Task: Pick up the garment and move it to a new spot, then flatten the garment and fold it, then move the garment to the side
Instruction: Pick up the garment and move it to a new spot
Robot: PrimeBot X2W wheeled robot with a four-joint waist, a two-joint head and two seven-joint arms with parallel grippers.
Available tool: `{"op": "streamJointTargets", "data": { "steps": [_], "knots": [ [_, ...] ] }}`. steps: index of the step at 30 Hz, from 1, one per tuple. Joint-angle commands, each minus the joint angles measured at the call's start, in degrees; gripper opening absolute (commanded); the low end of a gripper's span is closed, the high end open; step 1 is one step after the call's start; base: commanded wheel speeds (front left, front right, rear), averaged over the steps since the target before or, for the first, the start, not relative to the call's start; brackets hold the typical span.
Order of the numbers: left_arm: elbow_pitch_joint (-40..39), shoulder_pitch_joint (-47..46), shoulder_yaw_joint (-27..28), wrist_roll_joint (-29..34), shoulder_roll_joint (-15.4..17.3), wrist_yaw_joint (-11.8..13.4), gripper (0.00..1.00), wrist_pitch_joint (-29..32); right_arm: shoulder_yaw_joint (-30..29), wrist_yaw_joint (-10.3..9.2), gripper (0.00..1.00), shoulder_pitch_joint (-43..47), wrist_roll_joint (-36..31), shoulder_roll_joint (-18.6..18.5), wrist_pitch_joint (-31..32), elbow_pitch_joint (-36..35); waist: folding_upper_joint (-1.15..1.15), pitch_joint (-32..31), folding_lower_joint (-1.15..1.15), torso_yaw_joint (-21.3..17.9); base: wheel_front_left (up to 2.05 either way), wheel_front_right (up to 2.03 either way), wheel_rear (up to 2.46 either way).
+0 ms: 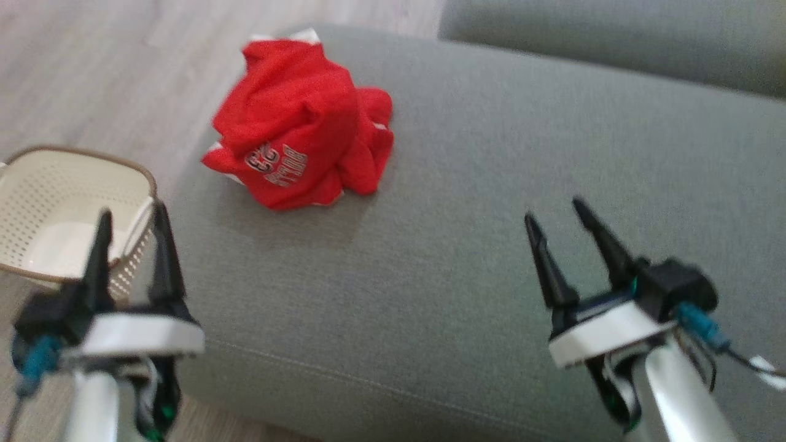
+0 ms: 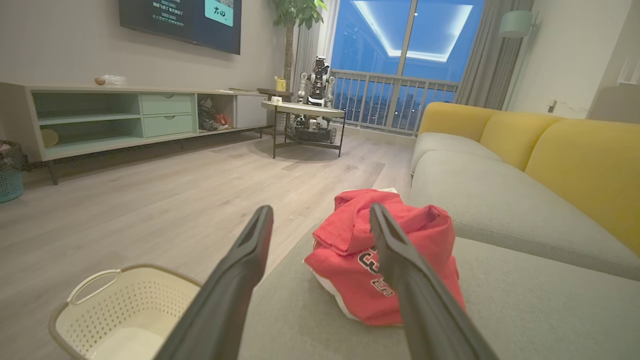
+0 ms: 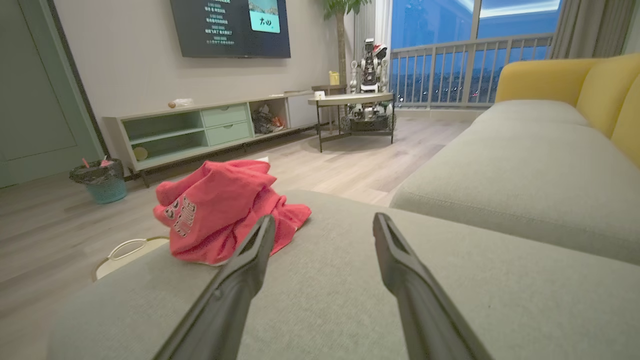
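Garment: red garment (image 1: 301,123), bunched into a mound, white lettering (image 1: 279,162) facing the robot.
Place: on the grey sofa (image 1: 491,184) seat, at its left edge, near the far corner.
Handling: it looks light, soft and limp. It should sag and open out when lifted, and seems neither slippery nor fragile.
Hold: the raised top fold of the mound looks like the easiest pinch. The hem and shoulders needed for flattening are buried in the folds.
Left end effector: left end effector (image 1: 132,215) has its fingers spread and holds nothing. It is at the seat's left edge, well short of the garment.
Right end effector: right end effector (image 1: 552,209) is also spread and holds nothing. It is over the seat's near part, well apart from the garment.
Basket: cream perforated basket (image 1: 92,153) on the floor (image 1: 92,61), just beside the sofa's left edge.
Stage: pickup not yet begun.
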Motion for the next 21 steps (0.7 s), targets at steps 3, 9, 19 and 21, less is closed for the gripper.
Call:
{"op": "streamJointTargets", "data": {
  "steps": [3, 9, 19, 21],
  "knots": [
    [1.5, -9.1, 2.6, -1.2, 4.3, -2.3, 1.0, 0.2, 0.1, -0.01, 1.0, -5.3, -2.0, -0.4, 1.3, -5.8, 0.0, 7.5, -0.01, -4.7, 0.0, 0.0, 0.0],
    [7.6, -22.1, 3.0, -7.1, 9.3, -4.4, 1.0, 12.8, -1.8, -0.01, 1.0, -7.9, -4.4, -0.4, 3.1, -11.4, 0.0, 14.7, -0.01, -7.9, 0.0, 0.0, 0.0],
    [18.3, -37.8, -2.4, -11.1, 17.4, -5.6, 1.0, 28.8, -2.3, -0.01, 1.0, -10.7, -5.4, -0.4, 3.2, -14.4, 0.0, 21.3, -0.01, -11.8, 0.0, 0.0, 0.0],
    [21.1, -39.8, -3.2, -12.1, 18.4, -5.7, 1.0, 31.4, -2.0, -0.01, 1.0, -11.2, -5.3, -0.4, 2.9, -14.4, 0.0, 22.0, -0.01, -12.6, 0.0, 0.0, 0.0]
  ]
}}
